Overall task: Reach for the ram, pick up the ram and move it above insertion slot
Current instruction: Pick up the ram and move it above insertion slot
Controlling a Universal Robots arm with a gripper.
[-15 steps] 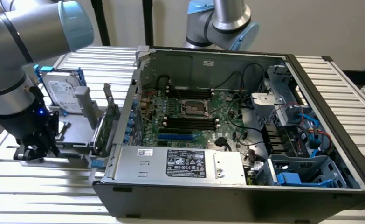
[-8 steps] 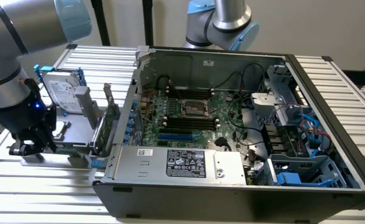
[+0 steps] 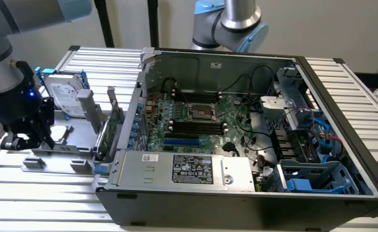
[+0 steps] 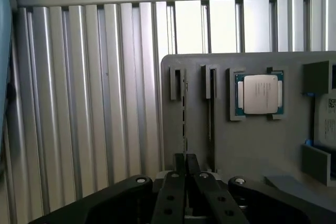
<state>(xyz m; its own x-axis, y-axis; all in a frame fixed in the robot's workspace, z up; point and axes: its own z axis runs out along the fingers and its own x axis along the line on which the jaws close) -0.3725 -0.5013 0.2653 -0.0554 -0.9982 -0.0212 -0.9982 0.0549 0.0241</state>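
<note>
**One ram stick in the grip, now out of its holder**

The open computer case [image 3: 195, 212] takes up most of the exterior view, and the dark memory slots [image 3: 198, 128] on its board are well apart from the work. At the exterior view's left the grey holder tray [image 4: 252, 150] lies on the ribbed table [image 4: 79, 103], and the gripper [image 3: 29, 140] hangs low over it. In the wrist view the fingers [image 4: 178, 162] are drawn almost together, with the thin edge of the ram [image 4: 184, 124] running in between them. I judge that to be a closed grip on the stick. The ram hangs on edge above a guide of the tray, near a processor chip [image 4: 259, 94] lying flat in its pocket. Its long axis runs along the tray, straight away from the gripper toward a small end bracket, with its flat faces toward the fingers. So the pick-up step is in hand, and the carry is not yet done. Judging by the guides, the move out called for a straight pull with no twist, or the stick could have bound.
</note>
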